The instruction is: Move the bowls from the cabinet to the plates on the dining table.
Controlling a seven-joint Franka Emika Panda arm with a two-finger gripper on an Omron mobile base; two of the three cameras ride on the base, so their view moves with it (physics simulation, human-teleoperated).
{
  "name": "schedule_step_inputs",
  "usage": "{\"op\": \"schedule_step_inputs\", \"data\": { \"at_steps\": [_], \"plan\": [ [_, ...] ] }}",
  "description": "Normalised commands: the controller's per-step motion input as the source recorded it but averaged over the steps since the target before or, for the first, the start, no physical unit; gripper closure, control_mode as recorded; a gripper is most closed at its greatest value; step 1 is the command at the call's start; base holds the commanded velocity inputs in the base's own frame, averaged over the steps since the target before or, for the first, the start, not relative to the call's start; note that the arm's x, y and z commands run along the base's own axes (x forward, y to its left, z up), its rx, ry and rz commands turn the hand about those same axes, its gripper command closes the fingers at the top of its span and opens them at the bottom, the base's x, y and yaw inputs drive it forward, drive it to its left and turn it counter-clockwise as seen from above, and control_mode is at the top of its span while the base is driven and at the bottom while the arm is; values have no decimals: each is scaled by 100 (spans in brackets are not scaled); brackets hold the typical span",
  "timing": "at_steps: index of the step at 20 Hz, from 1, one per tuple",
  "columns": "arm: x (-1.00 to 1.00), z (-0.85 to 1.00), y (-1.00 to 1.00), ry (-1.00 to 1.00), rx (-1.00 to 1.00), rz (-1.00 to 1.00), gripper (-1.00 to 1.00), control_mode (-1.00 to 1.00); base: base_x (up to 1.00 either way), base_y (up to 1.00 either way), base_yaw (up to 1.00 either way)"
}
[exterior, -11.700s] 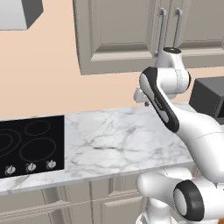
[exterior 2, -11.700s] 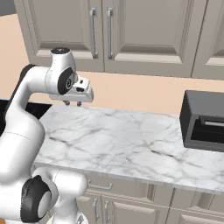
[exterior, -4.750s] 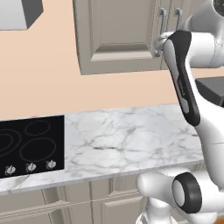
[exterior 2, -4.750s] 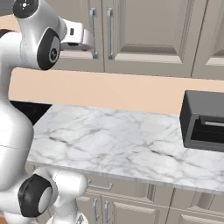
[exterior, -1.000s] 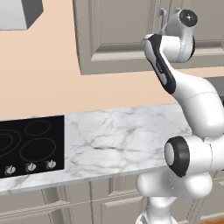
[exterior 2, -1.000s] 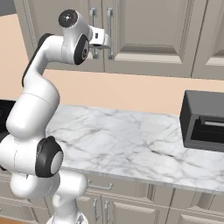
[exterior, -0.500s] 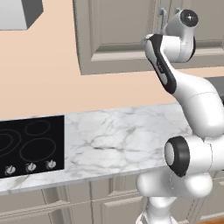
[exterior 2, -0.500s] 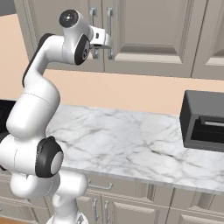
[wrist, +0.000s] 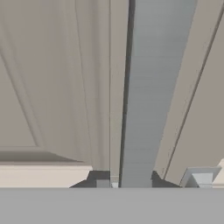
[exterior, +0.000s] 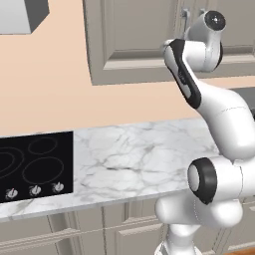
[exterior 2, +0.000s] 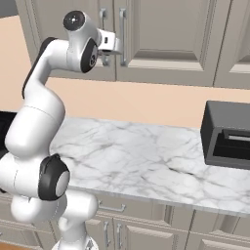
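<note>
While my arm stands raised high with its wrist tilted, I see the tool at the cabinet, its two dark fingertips open on either side of one silver bar handle. I count two closed doors ahead with two handles, this one and a second beside it. Below lie one marble bench, one black cooktop and one dark appliance.

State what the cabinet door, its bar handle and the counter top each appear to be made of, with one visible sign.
Cabinet door: likely painted wood, matte grey-beige with a framed panel. Bar handle: brushed metal, silvery with a soft sheen. Counter top: marble or a lookalike, white with grey veins.
</note>
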Motion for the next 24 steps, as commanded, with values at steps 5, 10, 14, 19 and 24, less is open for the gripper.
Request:
{"op": "schedule_step_inputs", "data": {
  "at_steps": [5,10,14,19,24],
  "plan": [
    [-26,0,50,0,0,6,100,-100,0,0,0],
    [-33,0,48,0,0,8,100,-100,0,0,0],
    [-41,0,45,0,0,9,100,-100,0,0,0],
    [-44,-1,49,0,0,8,100,-100,0,0,0],
    [-48,-4,44,0,0,6,100,-100,0,0,0]
  ]
}}
